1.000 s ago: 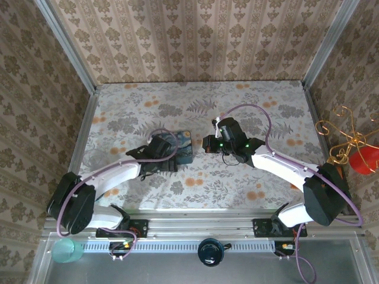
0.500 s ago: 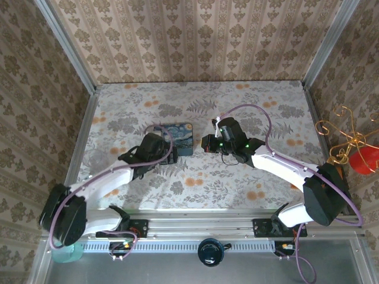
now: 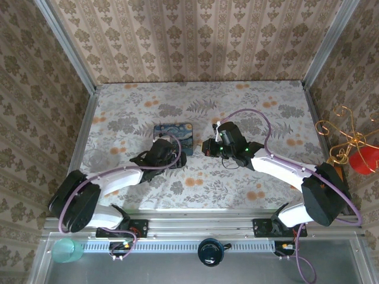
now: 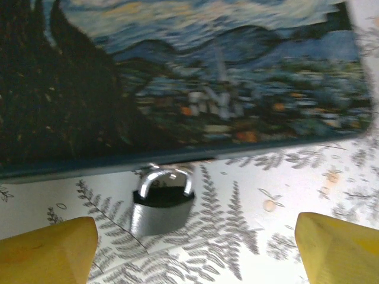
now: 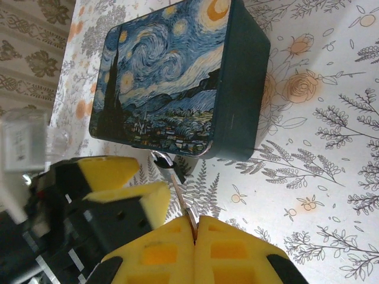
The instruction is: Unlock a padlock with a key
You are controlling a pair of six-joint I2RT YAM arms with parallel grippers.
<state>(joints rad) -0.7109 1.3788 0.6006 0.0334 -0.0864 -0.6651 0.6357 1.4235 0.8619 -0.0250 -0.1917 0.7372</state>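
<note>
The padlock (image 4: 161, 200), silvery shackle up, lies on the floral table just in front of the blue painted tin (image 4: 177, 77). My left gripper (image 4: 192, 248) is open, its yellow fingertips (image 4: 50, 248) wide apart on either side of the padlock and short of it. In the top view the left gripper (image 3: 174, 155) sits at the tin's (image 3: 173, 131) near edge. My right gripper (image 5: 194, 228) is shut on the key (image 5: 182, 192), a thin sliver pointing at the padlock (image 5: 170, 165). Whether the key touches the padlock I cannot tell. From above, the right gripper (image 3: 207, 146) is just right of the tin.
A curly gold wire stand (image 3: 346, 139) and a red cup (image 3: 364, 158) stand off the table at the right. A green cup (image 3: 66, 251) and a dark round thing (image 3: 210, 251) sit below the front rail. Walls close the table's back and sides.
The tin now lies farther back and uncovered. My left gripper has swung right to the tin's near edge. The right gripper has hardly moved.
</note>
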